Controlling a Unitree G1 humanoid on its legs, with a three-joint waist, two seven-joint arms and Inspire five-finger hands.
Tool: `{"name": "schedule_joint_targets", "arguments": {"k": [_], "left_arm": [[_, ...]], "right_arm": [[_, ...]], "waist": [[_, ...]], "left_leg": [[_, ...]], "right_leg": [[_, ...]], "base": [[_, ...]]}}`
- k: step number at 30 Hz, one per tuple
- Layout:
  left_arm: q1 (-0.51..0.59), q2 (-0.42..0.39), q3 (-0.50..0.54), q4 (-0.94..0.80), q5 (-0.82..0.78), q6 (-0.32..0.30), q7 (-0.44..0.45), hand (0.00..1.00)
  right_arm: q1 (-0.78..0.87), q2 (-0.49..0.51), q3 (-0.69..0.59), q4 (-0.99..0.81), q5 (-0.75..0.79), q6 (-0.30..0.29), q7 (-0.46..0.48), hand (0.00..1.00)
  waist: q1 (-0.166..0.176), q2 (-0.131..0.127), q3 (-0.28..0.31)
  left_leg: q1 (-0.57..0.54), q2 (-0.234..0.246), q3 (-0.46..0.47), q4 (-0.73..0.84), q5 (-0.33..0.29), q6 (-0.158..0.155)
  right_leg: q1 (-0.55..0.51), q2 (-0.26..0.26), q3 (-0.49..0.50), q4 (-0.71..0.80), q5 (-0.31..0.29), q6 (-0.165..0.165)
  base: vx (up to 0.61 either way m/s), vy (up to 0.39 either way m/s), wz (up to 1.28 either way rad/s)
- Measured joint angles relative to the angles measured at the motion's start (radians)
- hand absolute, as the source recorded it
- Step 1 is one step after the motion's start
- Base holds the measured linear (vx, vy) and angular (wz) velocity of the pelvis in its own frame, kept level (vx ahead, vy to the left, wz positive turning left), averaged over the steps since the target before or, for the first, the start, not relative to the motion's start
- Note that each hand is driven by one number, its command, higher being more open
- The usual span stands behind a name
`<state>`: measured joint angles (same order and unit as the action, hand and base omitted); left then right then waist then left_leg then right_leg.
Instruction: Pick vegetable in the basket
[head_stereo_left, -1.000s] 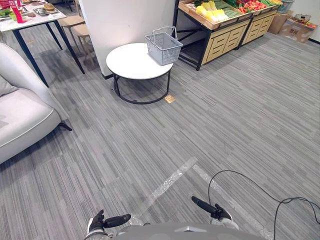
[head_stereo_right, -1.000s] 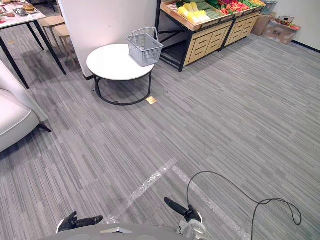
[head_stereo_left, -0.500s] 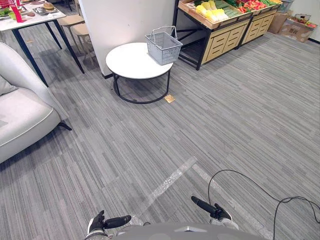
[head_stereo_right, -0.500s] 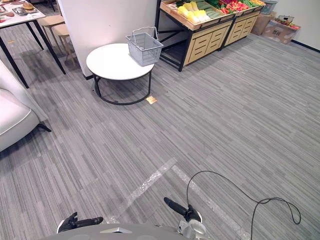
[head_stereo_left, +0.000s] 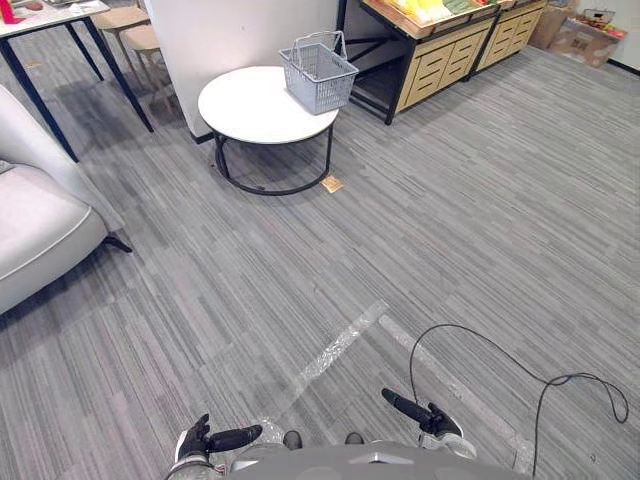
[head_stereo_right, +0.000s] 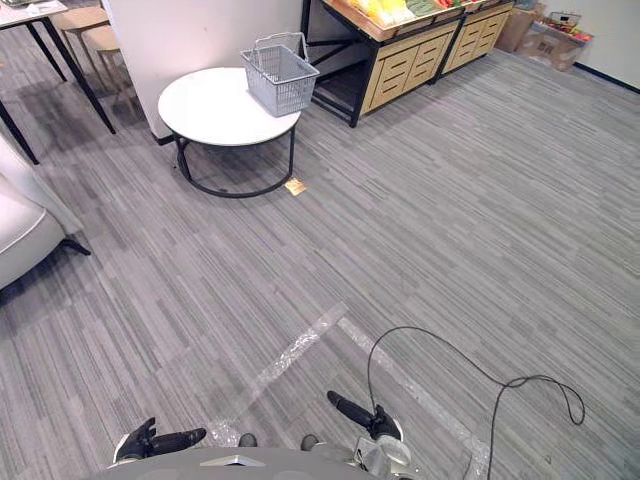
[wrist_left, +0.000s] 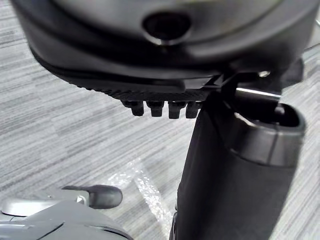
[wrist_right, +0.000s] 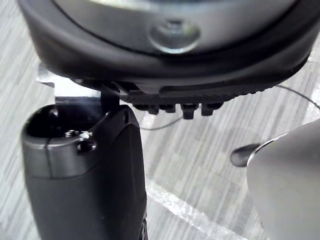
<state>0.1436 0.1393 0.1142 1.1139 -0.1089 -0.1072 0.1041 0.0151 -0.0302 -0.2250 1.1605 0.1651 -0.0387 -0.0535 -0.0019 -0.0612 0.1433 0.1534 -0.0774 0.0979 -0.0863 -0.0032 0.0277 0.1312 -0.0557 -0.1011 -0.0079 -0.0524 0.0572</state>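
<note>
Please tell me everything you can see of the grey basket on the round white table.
The basket is grey, plastic by its look, with lattice walls and thin handles raised upright. It stands level on the round table, near the edge closest to the wooden shelves. Nothing shows inside it; only the table touches it.

The scene is viewed from two head cameras set side by side, high above the floor and tilted forward and down. The round table, the basket and the shelf are taken in from well away, near the top of both views, while the left hand and right hand are caught at the bottom edge. Each wrist camera is fixed very close behind its own hand and aimed down at the floor. The tape strip is shared with the head views.
</note>
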Motion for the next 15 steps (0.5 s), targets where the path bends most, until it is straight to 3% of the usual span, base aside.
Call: {"name": "schedule_joint_targets", "arguments": {"k": [9,12,15], "left_arm": [[0.000,-0.002,0.000,-0.006,-0.008,-0.003,0.001,1.00],[0.000,-0.002,0.001,-0.007,-0.011,-0.003,0.000,1.00],[0.002,-0.005,0.003,-0.022,-0.020,-0.003,0.000,1.00]], "right_arm": [[0.010,0.004,-0.022,-0.022,0.000,0.000,0.000,1.00],[0.011,0.008,-0.043,-0.026,0.009,0.001,-0.003,1.00],[0.016,0.008,-0.062,-0.028,0.049,0.001,-0.003,1.00]], "waist": [[0.008,0.005,0.009],[0.008,0.003,0.010],[0.016,0.004,0.021]], "left_leg": [[0.014,-0.002,0.009,-0.001,-0.012,0.003],[0.016,-0.003,0.032,0.007,-0.023,0.019],[0.007,-0.012,0.051,0.088,-0.081,0.029]], "right_leg": [[-0.006,-0.004,0.002,0.041,-0.013,-0.008],[-0.029,-0.013,0.005,0.100,-0.044,-0.003],[-0.042,-0.034,0.023,0.183,-0.093,0.009]], "base": [[-0.05,-0.015,-0.01],[-0.01,0.001,-0.02],[0.03,0.028,-0.11]]}}
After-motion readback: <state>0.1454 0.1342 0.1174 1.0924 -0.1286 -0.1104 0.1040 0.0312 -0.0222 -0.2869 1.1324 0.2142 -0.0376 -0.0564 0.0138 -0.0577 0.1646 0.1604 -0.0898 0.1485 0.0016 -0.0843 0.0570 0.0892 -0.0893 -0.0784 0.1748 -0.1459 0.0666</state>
